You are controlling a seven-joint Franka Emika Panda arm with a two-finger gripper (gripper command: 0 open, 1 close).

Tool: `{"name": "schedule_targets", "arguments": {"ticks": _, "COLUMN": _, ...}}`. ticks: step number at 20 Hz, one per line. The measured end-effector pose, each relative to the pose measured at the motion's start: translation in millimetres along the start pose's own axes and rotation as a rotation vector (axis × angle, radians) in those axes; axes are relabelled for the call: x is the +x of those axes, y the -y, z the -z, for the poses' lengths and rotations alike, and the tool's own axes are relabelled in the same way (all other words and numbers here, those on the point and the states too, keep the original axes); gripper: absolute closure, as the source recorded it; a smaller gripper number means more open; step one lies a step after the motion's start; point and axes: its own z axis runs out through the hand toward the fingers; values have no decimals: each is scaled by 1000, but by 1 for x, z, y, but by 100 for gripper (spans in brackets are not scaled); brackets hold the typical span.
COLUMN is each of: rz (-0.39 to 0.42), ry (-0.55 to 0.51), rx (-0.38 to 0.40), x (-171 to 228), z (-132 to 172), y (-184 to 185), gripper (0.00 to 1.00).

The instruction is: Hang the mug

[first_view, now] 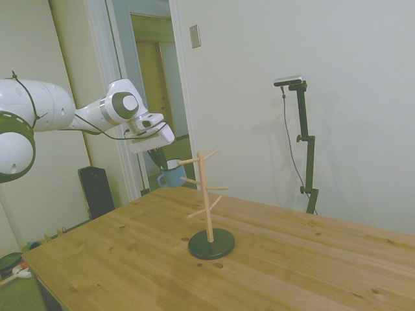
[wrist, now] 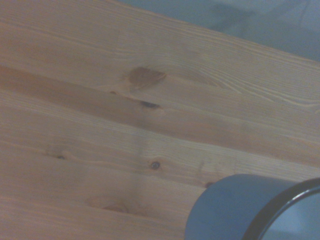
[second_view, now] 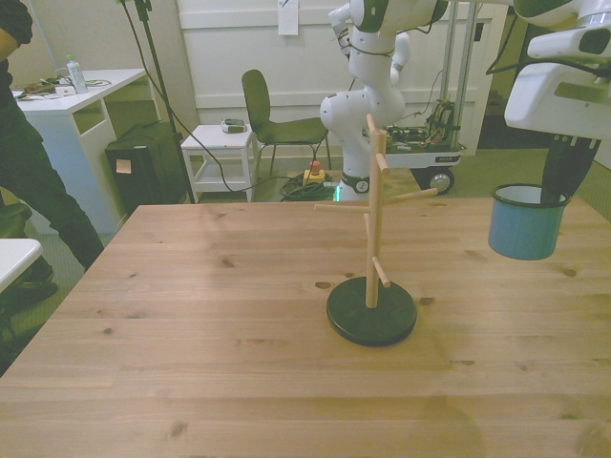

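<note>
Wood: a plank table (second_view: 191, 315) with knots in the grain carries a peg stand and nothing else that I can make out.
Peg stand: pale wooden post with slanted pegs (second_view: 371, 219) on a round black base, standing upright near the middle of the surface.
Mug: the small light-blue mug (second_view: 525, 221) hangs in the air, clear of the table, upright with its mouth up, out by the edge on the front view's right and well apart from the stand. In the wrist view its blue wall and dark rim (wrist: 240, 210) show above the planks.
Gripper: the gripper (second_view: 558, 186) reaches down into the mug's mouth and is clenched on its rim, carrying it.
Handle: it sticks out to the mug's left in the side view.
Person: a dark sleeve and trouser leg (second_view: 33, 181) beyond the table's corner on the front view's left.
</note>
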Motion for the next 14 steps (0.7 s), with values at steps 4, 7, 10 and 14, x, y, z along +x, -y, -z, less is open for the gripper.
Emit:
{"name": "schedule_targets", "arguments": {"ticks": 4, "rz": -17, "ry": 6, "rx": -2, "x": 17, "z": -4, "y": -5, "gripper": 100}}
{"name": "schedule_targets", "arguments": {"ticks": 7, "rz": -21, "ry": 9, "rx": -4, "x": 27, "z": -8, "y": -8, "gripper": 100}}
{"name": "schedule_targets", "arguments": {"ticks": 10, "rz": -29, "ry": 15, "rx": 3, "x": 33, "z": -8, "y": -11, "gripper": 100}}
{"name": "schedule_targets", "arguments": {"ticks": 14, "rz": -48, "ry": 22, "rx": 1, "x": 45, "z": -11, "y": -22, "gripper": 100}}
